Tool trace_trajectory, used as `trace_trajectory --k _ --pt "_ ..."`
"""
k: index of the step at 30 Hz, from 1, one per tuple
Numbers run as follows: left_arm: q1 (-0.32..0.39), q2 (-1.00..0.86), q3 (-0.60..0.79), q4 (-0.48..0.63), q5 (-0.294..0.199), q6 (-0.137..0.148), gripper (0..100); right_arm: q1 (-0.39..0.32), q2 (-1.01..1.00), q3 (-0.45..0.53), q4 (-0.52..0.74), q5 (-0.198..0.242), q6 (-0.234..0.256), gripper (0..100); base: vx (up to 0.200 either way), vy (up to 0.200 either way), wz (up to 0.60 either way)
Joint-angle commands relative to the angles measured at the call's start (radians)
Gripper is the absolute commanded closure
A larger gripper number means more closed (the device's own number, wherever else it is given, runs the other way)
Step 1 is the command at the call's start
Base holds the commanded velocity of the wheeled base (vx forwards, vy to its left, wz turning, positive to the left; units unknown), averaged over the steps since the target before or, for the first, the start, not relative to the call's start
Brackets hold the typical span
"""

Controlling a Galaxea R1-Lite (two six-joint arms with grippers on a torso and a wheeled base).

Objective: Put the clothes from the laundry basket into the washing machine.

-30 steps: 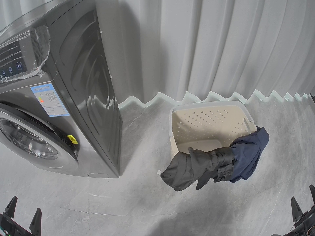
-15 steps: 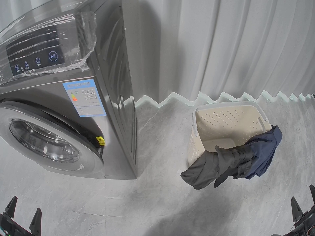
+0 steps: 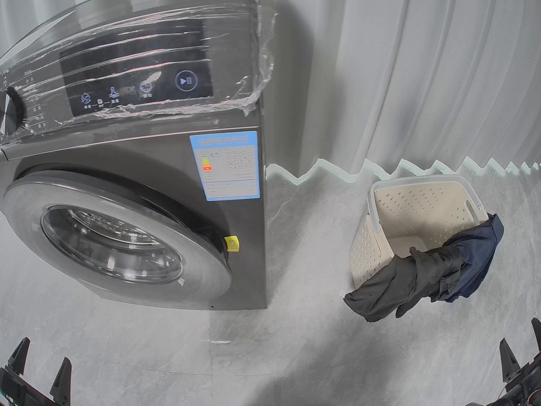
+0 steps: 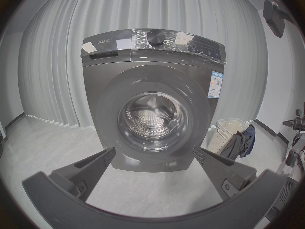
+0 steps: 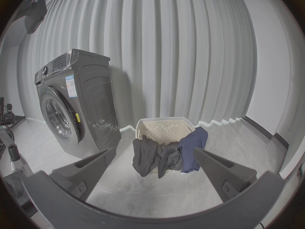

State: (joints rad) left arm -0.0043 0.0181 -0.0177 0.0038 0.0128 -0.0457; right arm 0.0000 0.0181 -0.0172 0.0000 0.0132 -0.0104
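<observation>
We find left gripper [image 3: 44, 352] and right gripper [image 3: 519, 332] released, grasping nothing. Clothes [image 3: 428, 277] hang over the near rim of the laundry basket [image 3: 417, 198], standing apart from the washing machine [image 3: 169, 159]

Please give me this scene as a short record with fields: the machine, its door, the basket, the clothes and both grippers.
washing machine: grey front-loader, on the robot's left
door: round glass, looks shut
laundry basket: cream, perforated, on the floor right of the machine, by the curtain
clothes: dark grey garment and navy garment, draped over the basket's near rim, hanging outside
left gripper: open, empty, low
right gripper: open, empty, low
task state: nothing picked up yet
</observation>
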Motion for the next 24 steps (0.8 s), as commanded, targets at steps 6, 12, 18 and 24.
trace_trajectory --k 6,12,18,24 --pt "0.0 -0.013 0.015 -0.001 0.001 0.0 0 0.0 -0.017 0.017 0.0 0.001 0.0 0 0.0 0.2 0.0" --pt "0.0 -0.013 0.015 -0.001 0.001 0.0 0 0.0 -0.017 0.017 0.0 0.001 0.0 0 0.0 0.033 0.0" --pt "0.0 -0.013 0.015 -0.001 0.001 0.0 0 0.0 -0.017 0.017 0.0 0.001 0.0 0 0.0 0.0 0.0" --pt "0.0 -0.013 0.015 0.001 0.001 0.0 0 0.0 -0.017 0.017 0.0 0.001 0.0 0 0.0 0.0 0.0"
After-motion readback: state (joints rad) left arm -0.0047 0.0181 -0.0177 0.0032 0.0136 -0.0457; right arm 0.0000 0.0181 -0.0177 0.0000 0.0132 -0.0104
